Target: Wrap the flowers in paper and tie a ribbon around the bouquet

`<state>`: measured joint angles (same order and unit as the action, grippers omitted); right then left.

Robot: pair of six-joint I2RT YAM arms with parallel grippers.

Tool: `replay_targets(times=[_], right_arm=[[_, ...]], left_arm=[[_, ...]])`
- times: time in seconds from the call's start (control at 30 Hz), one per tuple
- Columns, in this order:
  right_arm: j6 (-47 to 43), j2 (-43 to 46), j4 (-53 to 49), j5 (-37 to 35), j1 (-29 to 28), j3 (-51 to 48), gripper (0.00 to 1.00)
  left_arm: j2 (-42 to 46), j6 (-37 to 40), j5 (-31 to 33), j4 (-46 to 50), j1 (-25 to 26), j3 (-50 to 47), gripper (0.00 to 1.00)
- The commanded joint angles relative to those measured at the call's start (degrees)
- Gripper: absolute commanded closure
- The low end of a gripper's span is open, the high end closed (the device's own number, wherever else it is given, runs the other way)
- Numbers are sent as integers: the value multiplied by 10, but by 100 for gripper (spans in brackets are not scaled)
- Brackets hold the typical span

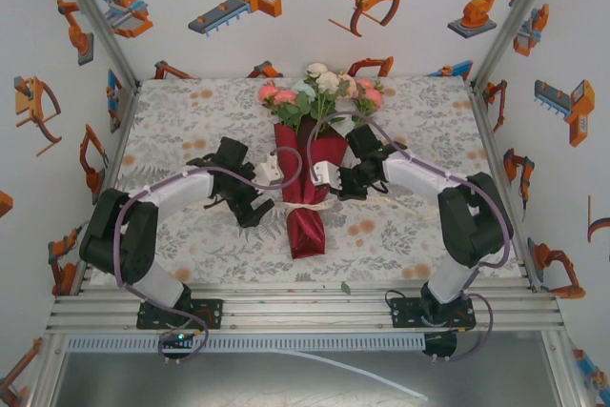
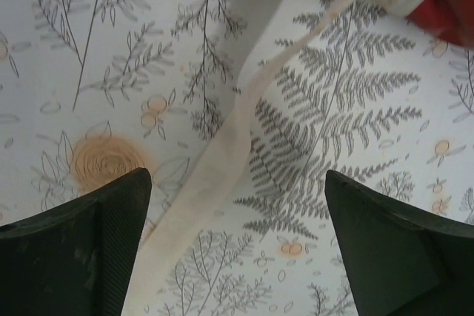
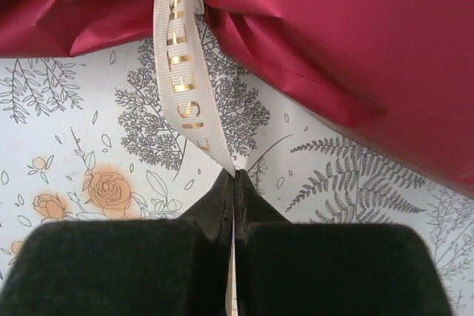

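- At the table's (image 1: 191,111) centre: the bouquet (image 1: 306,173), lying flat with the flowers (image 1: 319,92) toward 12 o'clock and the narrow tail of crimson paper (image 1: 305,231) toward 6.
- Around the paper's pinched waist, a little toward 6 o'clock from the middle: the ribbon (image 1: 307,205), cream, lettered in gold in the right wrist view.
- At 3 o'clock of that waist: the right gripper (image 3: 233,183), clenched flat on a strand of the ribbon, the strand running from the fingertips toward 9 o'clock up to the band on the paper.
- Reaching in from the 5 o'clock base: the right arm (image 1: 429,178), elbow bent near the 3 o'clock edge, forearm slanting toward 10 o'clock, wrist beside the paper.
- At 9 o'clock of the bouquet: the left gripper (image 2: 237,179), released, jaws spread wide and grasping nothing, fingers (image 2: 89,249) pointing down at the tablecloth (image 2: 355,123).
- Between those fingers: a loose length of the ribbon over the tablecloth, running from 9 o'clock across to 3 o'clock and meeting the red paper there; just beside one finger, contact impossible to tell.
- Reaching in from the 7 o'clock base: the left arm (image 1: 176,188), elbow bent near the 9 o'clock edge, forearm slanting toward 2 o'clock, wrist just beside the paper.
- Near the table's 6 o'clock edge: a single green leaf (image 1: 345,287), well apart from the bouquet.
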<state>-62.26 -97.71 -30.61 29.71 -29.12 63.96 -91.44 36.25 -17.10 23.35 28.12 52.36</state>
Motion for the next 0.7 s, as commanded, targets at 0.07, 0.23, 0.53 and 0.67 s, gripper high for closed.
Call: replay_targets(times=[0.07, 0.23, 0.53, 0.67], right_arm=[[18, 13, 15, 21, 2, -7, 100], [28, 28, 23, 45, 10, -17, 100], [38, 94, 12, 55, 62, -67, 100], [55, 149, 20, 8, 90, -132, 100]], left_arm=[[-45, -11, 27, -47, 30, 23, 26], [-54, -15, 42, -58, 33, 17, 74], [2, -130, 163, -40, 19, 9, 100], [39, -190, 235, -28, 3, -21, 100]])
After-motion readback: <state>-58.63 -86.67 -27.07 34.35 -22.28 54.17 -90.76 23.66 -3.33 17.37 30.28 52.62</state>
